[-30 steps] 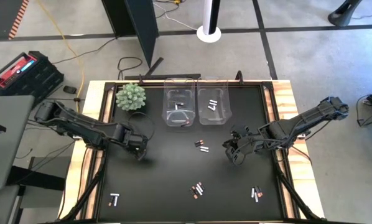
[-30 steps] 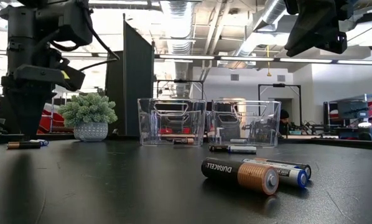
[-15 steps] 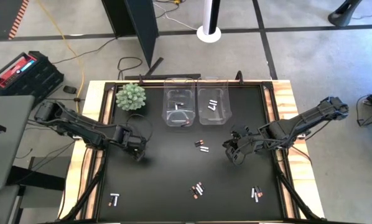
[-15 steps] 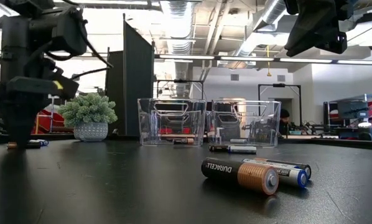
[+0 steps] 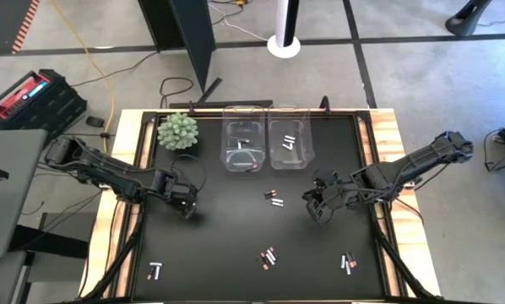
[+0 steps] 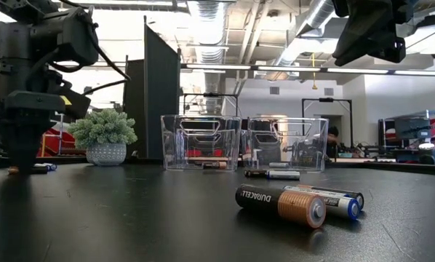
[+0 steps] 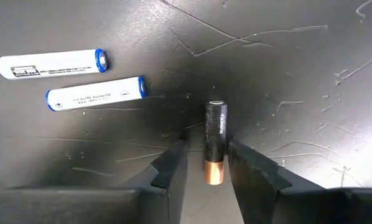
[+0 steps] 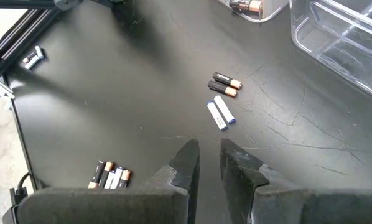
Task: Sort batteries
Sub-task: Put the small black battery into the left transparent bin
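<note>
The wide black-topped bench (image 5: 236, 228) with pale wooden side rails fills the floor space between the two dark arms. At its far edge stand two clear plastic bins side by side; the left bin (image 5: 242, 148) holds a dark cell or two, the right bin (image 5: 290, 143) a couple of white ones. Just left of them sits a small pale-green potted plant (image 5: 178, 131).

The left gripper (image 7: 206, 163) is low over the left-middle of the bench, its jaws parted and straddling a black battery with a copper end (image 7: 215, 141) that lies flat on the surface; the two fingers stand on either side of it, and I can't see them pressing it. Two white batteries with blue ends (image 7: 74, 78) lie near it, well clear of the jaws.

The right gripper (image 8: 209, 155) hangs above the right-middle of the bench, jaws slightly apart and holding nothing.

The remaining batteries lie scattered in little groups: a mixed four in the middle (image 5: 274, 198), a cluster near the front centre (image 5: 268, 257), another at front right (image 5: 348, 263), and one at front left (image 5: 155, 271).
</note>
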### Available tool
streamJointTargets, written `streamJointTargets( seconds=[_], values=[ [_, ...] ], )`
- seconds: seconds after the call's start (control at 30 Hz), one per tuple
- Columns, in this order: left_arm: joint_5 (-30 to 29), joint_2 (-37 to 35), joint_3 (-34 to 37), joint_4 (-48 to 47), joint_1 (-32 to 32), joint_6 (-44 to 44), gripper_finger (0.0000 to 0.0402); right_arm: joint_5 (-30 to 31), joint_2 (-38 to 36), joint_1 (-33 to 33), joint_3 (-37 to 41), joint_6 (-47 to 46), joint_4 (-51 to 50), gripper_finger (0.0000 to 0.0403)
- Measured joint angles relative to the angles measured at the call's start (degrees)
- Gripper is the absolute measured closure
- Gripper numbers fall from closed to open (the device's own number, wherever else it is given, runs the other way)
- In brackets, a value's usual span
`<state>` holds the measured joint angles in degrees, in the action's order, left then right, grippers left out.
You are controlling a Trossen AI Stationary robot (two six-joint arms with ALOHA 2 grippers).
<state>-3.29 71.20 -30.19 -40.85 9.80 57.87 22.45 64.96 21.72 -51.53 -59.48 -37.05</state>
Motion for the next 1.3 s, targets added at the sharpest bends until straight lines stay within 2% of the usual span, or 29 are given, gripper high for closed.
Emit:
streamJointTargets(
  seconds=[0.27,0.43,0.9,1.13,1.3],
  values=[
    [0.24,0.07,0.08,0.34,0.00,-0.09,0.0346,0.00,-0.01,-0.01,0.00,0.00,0.01,0.0321],
    [0.28,0.09,-0.24,0.14,0.00,0.28,0.0364,0.01,0.01,-0.01,0.00,0.00,0.01,0.0321],
    [0.31,0.26,-4.61,-1.96,-0.02,3.52,0.0364,0.01,-0.01,-0.01,0.00,0.00,0.40,0.0321],
    [-0.10,0.22,-9.25,-1.52,-0.02,4.33,0.0363,-0.01,-0.01,-0.01,0.00,0.02,0.27,0.0321],
    [-2.92,0.20,-13.86,-1.04,-1.40,3.92,0.0363,-0.01,-0.01,-0.01,0.00,0.41,0.23,0.0321]
  ],
)
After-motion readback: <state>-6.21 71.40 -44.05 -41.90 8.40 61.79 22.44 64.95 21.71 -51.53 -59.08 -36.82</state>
